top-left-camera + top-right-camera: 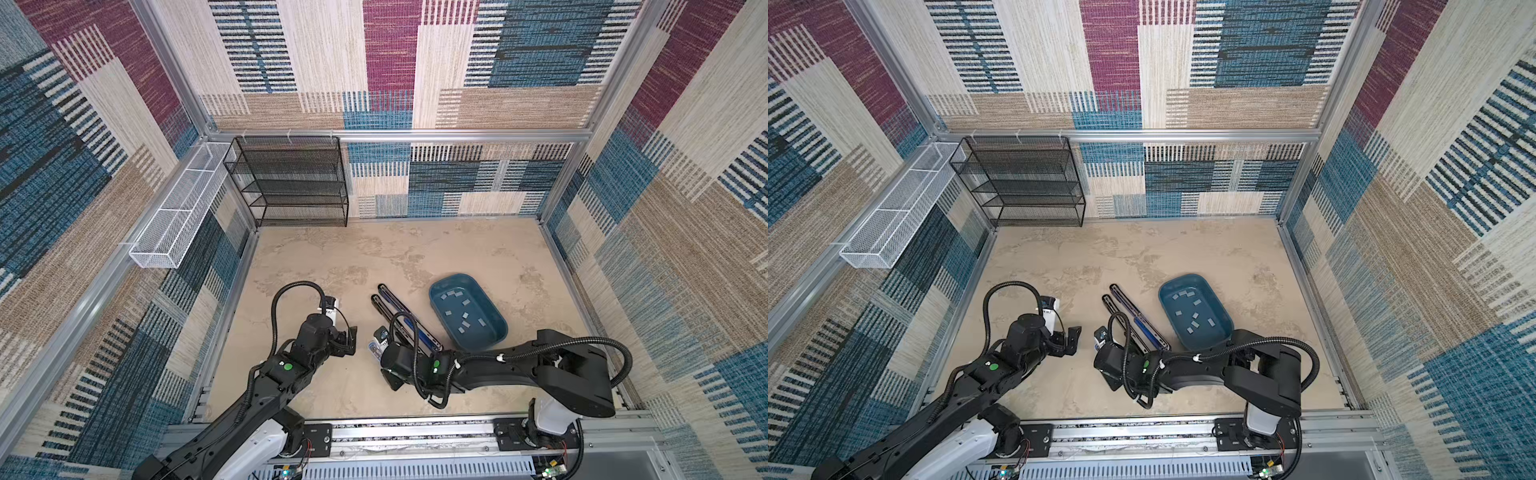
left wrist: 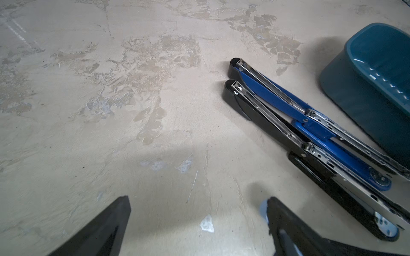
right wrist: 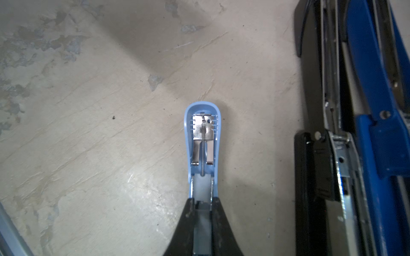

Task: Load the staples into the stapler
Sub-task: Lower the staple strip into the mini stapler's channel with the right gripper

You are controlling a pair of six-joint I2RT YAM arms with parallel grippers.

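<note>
Right end effector [image 3: 202,200] clamped tight on light-blue stapler [image 3: 202,137]. Stapler is opened, metal inside showing, and sits near middle of surface, toward edge where arms are mounted.
Left end effector [image 2: 197,198] spread fully wide, nothing between fingers, over bare surface [image 2: 133,110] left of centre.
Staples [image 1: 465,302] scattered inside teal tray [image 1: 454,276], right of surface centre.
Black stapler [image 2: 266,119] and blue stapler [image 2: 273,95], both folded open, lie side by side just beside tray's left wall.
</note>
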